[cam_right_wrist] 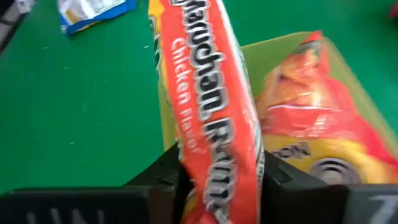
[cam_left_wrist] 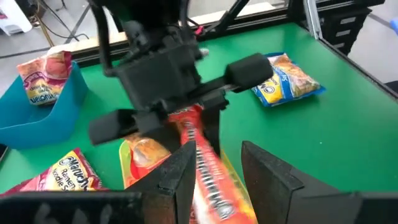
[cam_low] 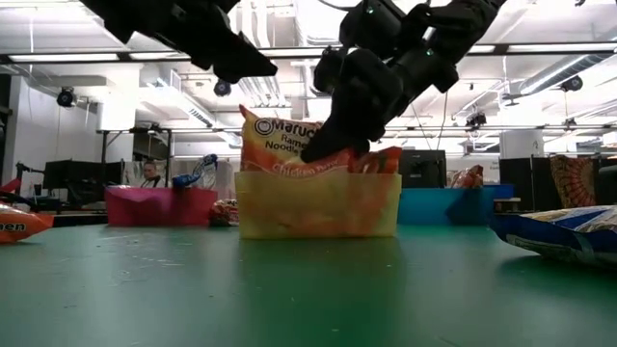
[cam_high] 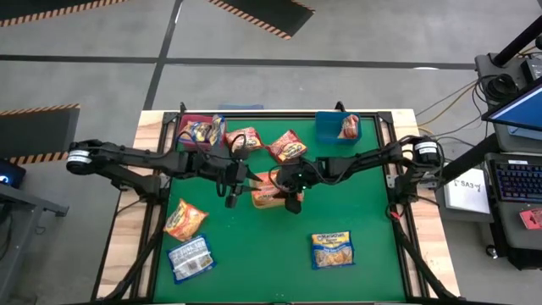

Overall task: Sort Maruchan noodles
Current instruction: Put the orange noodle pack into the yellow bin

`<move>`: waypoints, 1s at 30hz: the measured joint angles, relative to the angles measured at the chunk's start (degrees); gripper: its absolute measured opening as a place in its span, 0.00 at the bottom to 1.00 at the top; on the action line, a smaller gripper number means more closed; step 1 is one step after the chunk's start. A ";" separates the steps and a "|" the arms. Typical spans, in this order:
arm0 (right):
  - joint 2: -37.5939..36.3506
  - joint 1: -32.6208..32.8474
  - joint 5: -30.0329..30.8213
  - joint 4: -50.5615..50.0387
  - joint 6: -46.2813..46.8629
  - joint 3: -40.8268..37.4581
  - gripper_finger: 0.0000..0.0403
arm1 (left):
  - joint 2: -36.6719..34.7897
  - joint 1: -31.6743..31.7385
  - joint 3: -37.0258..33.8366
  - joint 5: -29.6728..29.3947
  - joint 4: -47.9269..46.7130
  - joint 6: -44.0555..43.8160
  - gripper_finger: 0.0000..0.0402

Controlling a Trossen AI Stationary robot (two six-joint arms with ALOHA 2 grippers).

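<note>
A yellow bin (cam_high: 269, 196) stands mid-table and holds orange Maruchan packets (cam_right_wrist: 311, 118). My right gripper (cam_high: 292, 193) is over it, shut on an orange chicken-flavour packet (cam_low: 280, 145) that stands on edge in the bin. My left gripper (cam_high: 230, 191) is open just left of the bin. In its wrist view the held packet (cam_left_wrist: 208, 180) shows between its fingers (cam_left_wrist: 273, 180); whether they touch it I cannot tell. Loose packets lie on the table: orange (cam_high: 185, 219), blue-and-silver (cam_high: 191, 257), blue (cam_high: 332, 249), red (cam_high: 287, 146). My right gripper pinches the orange packet's two flat faces (cam_right_wrist: 217, 180) between its two fingers, at the packet's upper edge (cam_low: 328, 149). The fingers slant down from above and from the table's right. The packet stands on edge, its lower part inside the yellow bin.
A red bin (cam_high: 196, 129) with packets stands at the far left and a blue bin (cam_high: 337, 127) with one packet at the far right. Another packet (cam_high: 244, 138) lies beside the red bin. Bare green mat (cam_high: 262, 254) lies toward the near edge.
</note>
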 joint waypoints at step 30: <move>0.78 -0.13 1.13 3.46 -2.17 0.04 0.06 | 9.29 -0.78 -0.04 0.22 -5.04 -0.63 0.28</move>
